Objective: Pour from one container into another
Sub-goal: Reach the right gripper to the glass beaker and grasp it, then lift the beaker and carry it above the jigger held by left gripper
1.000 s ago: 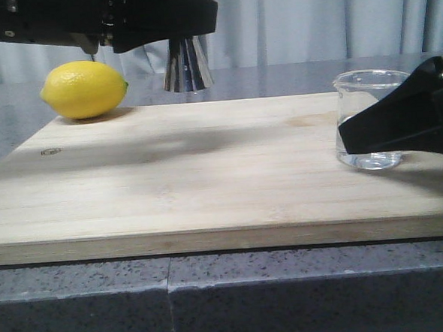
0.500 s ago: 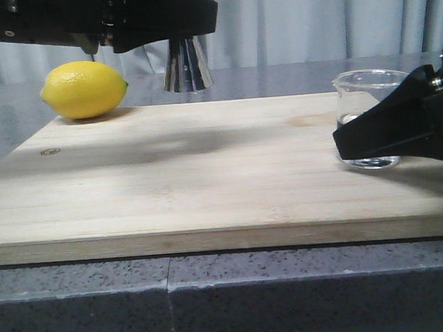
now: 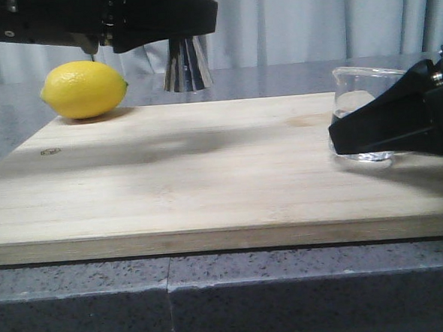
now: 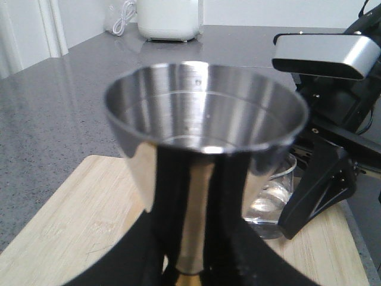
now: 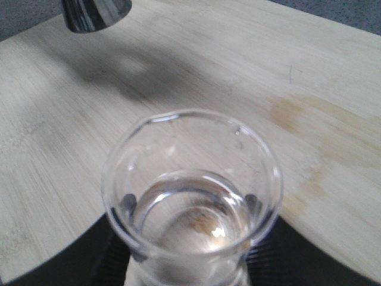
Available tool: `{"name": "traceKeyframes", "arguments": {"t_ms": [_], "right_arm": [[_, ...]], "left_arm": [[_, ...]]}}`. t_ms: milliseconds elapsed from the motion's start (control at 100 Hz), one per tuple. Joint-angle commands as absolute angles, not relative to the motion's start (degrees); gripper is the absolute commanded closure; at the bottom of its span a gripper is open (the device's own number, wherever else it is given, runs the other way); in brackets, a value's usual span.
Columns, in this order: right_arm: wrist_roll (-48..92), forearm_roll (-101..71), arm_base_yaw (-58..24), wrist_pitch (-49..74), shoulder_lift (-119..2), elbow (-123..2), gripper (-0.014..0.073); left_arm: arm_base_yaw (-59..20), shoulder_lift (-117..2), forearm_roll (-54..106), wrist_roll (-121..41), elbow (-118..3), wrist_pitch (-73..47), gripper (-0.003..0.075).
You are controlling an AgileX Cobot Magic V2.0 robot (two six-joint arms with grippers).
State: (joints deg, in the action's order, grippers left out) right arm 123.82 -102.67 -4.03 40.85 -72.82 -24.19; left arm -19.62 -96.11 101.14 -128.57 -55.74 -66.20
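The small clear glass beaker (image 3: pixel 362 97) with a pouring lip stands near the right edge of the pale wooden cutting board (image 3: pixel 207 174), a shallow pool of clear liquid in its bottom. In the front view its base looks level with the board or barely above it — I cannot tell whether it touches. The black right gripper (image 3: pixel 388 129) reaches in from the right and its fingers (image 5: pixel 113 250) are clamped on the beaker's lower wall, one on each side, as the right wrist view shows.

Well apart from it, over the board just left of its middle, hangs the tall mirror-polished steel jigger (image 3: pixel 187 64), an hourglass of two cones. It is upright and clear of the board, casting a soft shadow on the wood. The left gripper (image 4: pixel 190 262) holds it around the narrow waist, fingers closed against the metal just above the thin gold band (image 4: pixel 189 277). In the left wrist view the jigger's open upper cup fills the middle, with the beaker and the right gripper behind it.

A yellow lemon (image 3: pixel 84 89) lies at the board's far left corner, to the left of the jigger. The board rests on a grey speckled stone counter (image 3: pixel 229 286).
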Motion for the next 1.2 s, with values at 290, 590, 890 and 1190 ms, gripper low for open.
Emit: {"name": "traceKeyframes", "arguments": {"t_ms": [290,590,890,1190], "right_arm": [[124.5,-104.3,-3.6,45.2,-71.6,-29.6,0.0515],[117.8,-95.7,-3.6,43.3,-71.4,-41.4,0.0515],[102.7,-79.2,-3.6,45.6,-71.4,-57.1,0.0515],[89.6,-63.9,-3.6,52.1,-71.5,-70.6,0.0515]], "left_arm": [[-19.5,-93.4,105.0,-127.7,-57.4,-72.7,0.0739],[-19.5,-93.4,103.9,-126.2,-57.4,-72.7,0.0739],[-21.6,-93.4,103.8,-126.0,-57.4,-72.7,0.0739],[-24.4,-93.4,103.9,-125.0,-57.4,-72.0,0.0739]]}}
